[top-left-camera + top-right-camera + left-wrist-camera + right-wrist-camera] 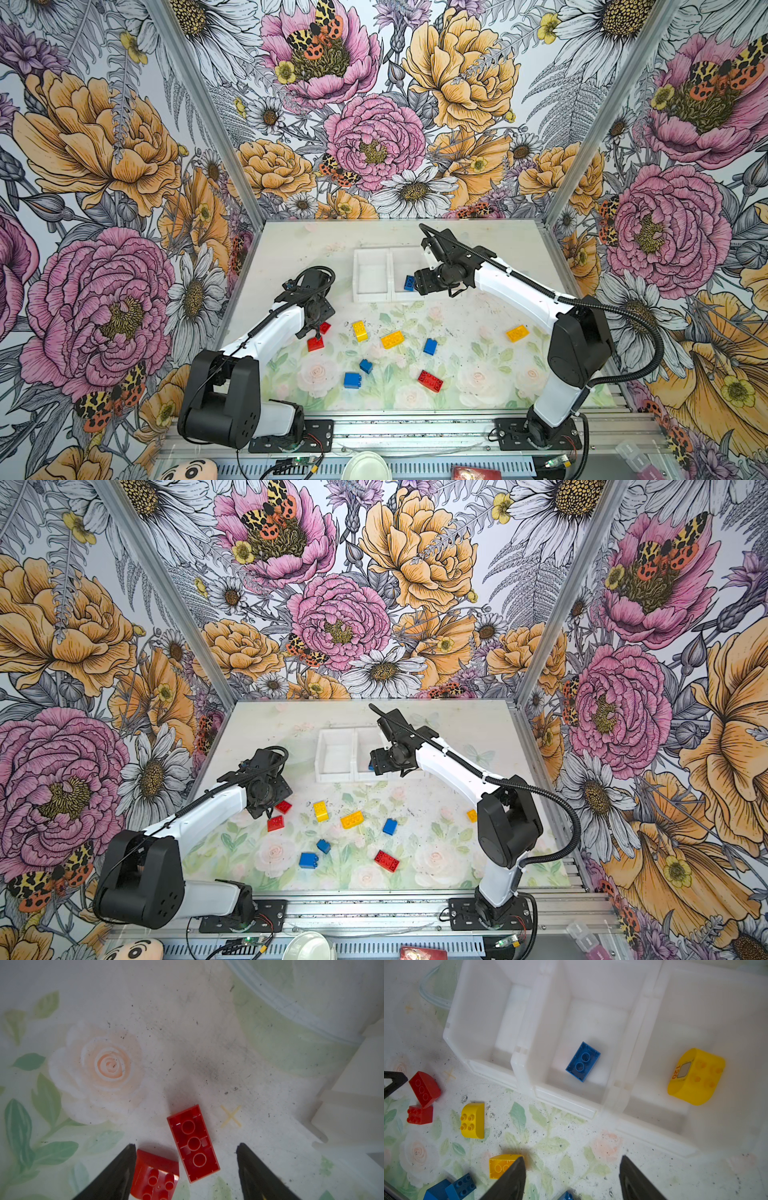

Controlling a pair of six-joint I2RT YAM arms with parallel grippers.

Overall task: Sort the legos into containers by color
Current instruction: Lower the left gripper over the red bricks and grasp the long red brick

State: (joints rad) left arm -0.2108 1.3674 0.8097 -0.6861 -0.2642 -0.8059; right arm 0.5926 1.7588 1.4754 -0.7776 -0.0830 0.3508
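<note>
Over on the left side of the counter (478, 374), your left arm (278, 328) is stretched forward from its base, wrist tipped straight down over two red legos. One's an oblong red brick (193, 1144) lying studs-down, so the left wrist view shows its hollow underside with three rings. The other's a square red brick (155, 1176), studs up, just beside it. Your left jaws are spread wide. The oblong one sits between the tips with neither tip on it. The square one is right up against one finger (116, 1174), but I can't tell if they actually touch. Nothing's pinched.

Your right arm (511, 286) reaches from the front right toward the back, wrist bent down over the white tray (523, 1028) of containers. Your right jaws are spread too and carry nothing. A blue brick (583, 1061) lies hollow side up on the floor of the middle bin. A rounded yellow brick (697, 1078) with "120" printed on it sits in the end bin next door, under that arm.

Loose on the counter: a yellow lego (360, 331), a second yellow (392, 339) near it, a third yellow (517, 333) over by the right arm, a blue lego (430, 346), a second blue (365, 366), a third blue (352, 380) just beside that, and a red oblong (430, 380) toward the front.
</note>
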